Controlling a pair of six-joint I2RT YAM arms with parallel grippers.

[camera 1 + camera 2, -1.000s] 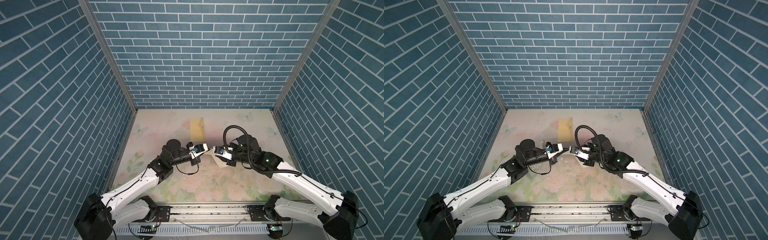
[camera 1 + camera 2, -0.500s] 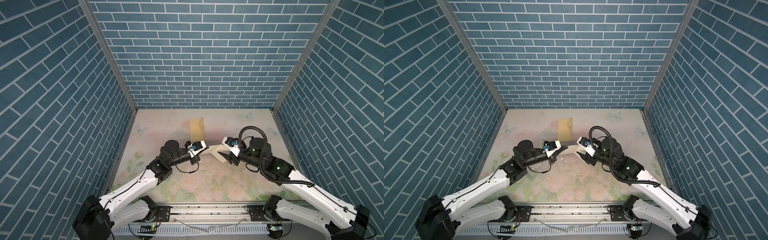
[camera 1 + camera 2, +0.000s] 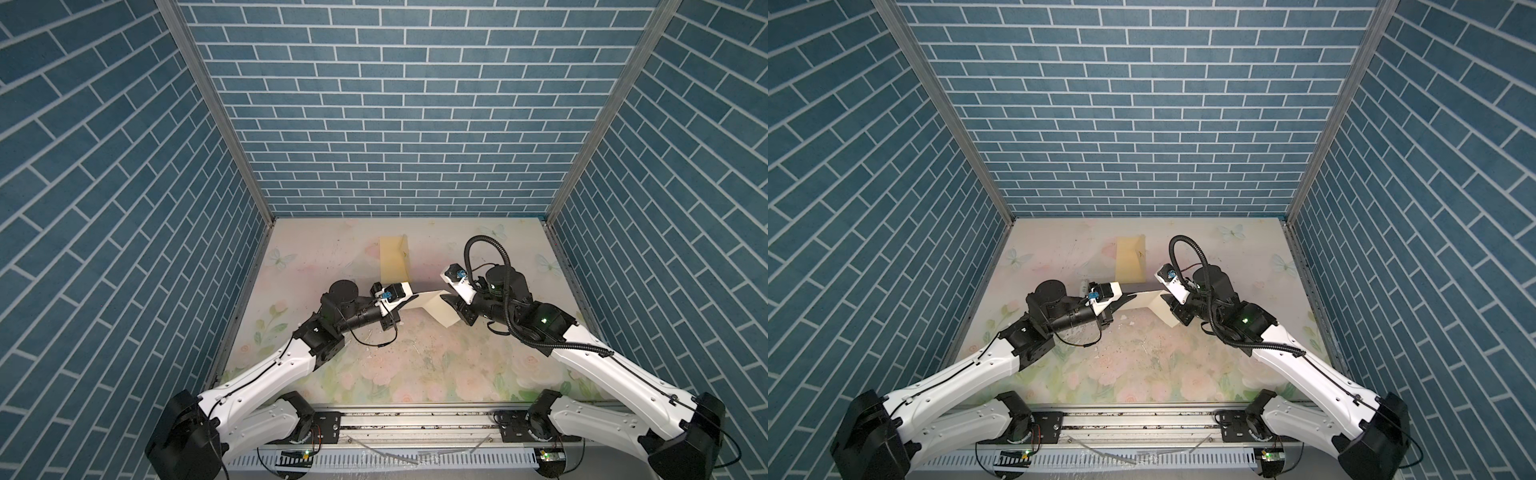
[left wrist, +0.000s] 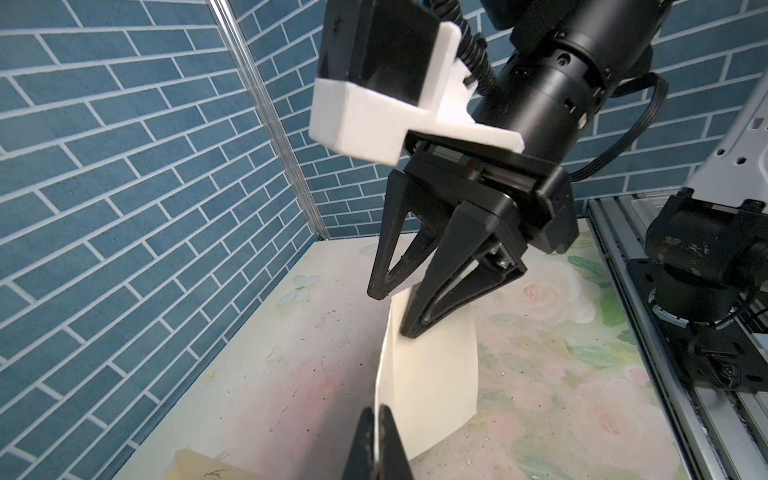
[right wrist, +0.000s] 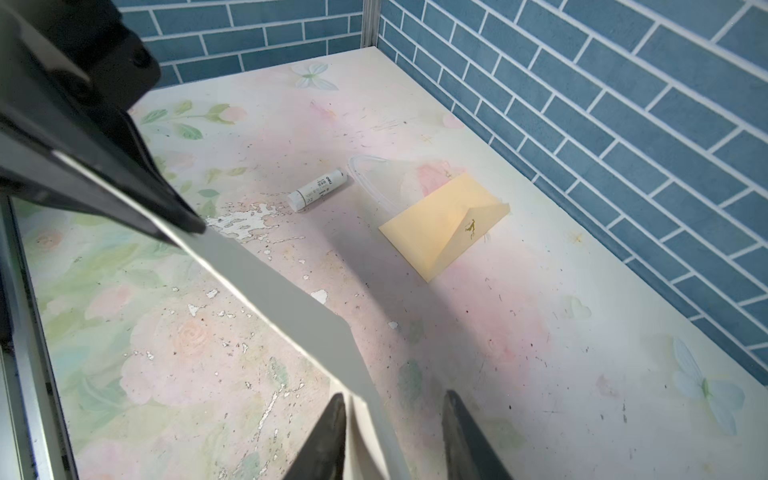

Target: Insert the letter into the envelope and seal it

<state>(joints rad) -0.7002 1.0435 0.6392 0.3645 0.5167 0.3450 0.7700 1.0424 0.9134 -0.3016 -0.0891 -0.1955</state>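
Hanging letter [image 4: 432, 374] clamped in left gripper [image 4: 376, 436], loose inside parted right gripper [image 4: 395, 313].

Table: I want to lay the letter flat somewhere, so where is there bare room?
Widest bare patch: the near table, between the letter and the front rail. Also bare: the far corner left of the envelope. Crowded: the middle, where the left pincer and right pincer meet at the letter, glue stick and envelope close by.

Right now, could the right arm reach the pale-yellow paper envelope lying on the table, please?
Probably yes: the envelope lies uncovered just beyond the right gripper. However, its jaws straddle the thin tan paper letter pinched by the left gripper, so it must clear that first.
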